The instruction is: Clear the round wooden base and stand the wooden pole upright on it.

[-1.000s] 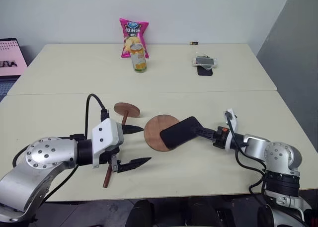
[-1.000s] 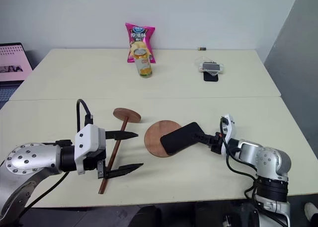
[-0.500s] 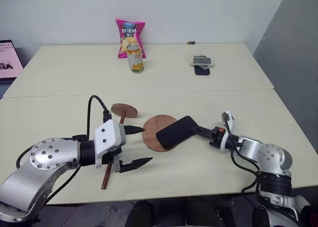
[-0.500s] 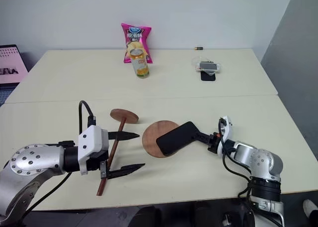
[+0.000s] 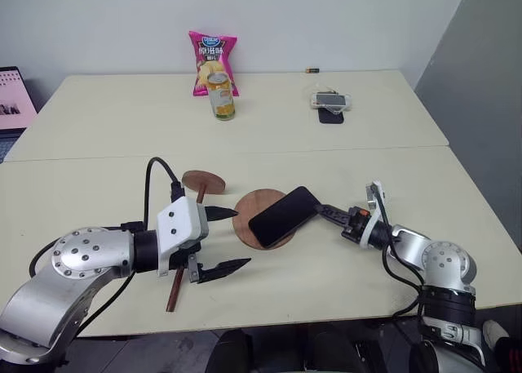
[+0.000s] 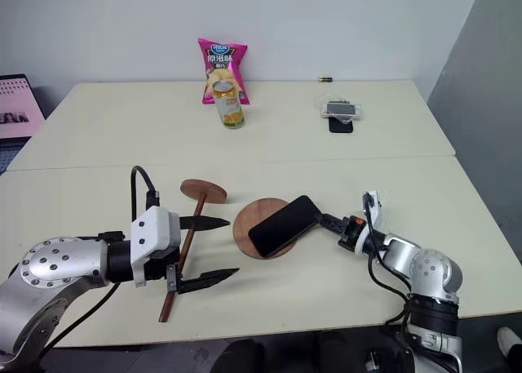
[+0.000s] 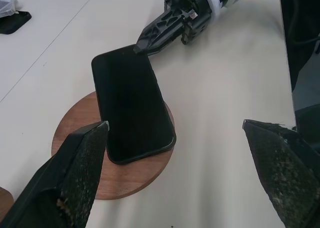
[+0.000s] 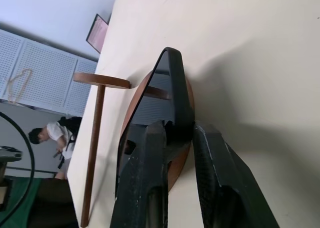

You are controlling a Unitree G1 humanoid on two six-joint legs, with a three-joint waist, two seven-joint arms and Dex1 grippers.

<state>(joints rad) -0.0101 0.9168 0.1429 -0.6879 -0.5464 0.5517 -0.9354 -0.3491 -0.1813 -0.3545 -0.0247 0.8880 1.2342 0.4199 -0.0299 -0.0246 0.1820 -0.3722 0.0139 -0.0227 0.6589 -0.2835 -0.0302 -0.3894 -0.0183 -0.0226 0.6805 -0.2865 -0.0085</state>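
Now, on the desk (image 5: 98,128), your right end effector (image 5: 320,210) has closed on the black phone (image 5: 282,216) over the round wooden base (image 5: 253,206), so clearing can begin, while the left end effector (image 5: 222,241) stays wide open above the lying wooden pole (image 5: 186,242).

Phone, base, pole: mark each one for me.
phone (image 5: 282,216), left eye view, middle of its dark screen.
base (image 7: 120,175), left wrist view, bare wood beside the phone's near end.
pole (image 6: 189,234), right eye view, mid-rod as seen between the left claw's fingers.
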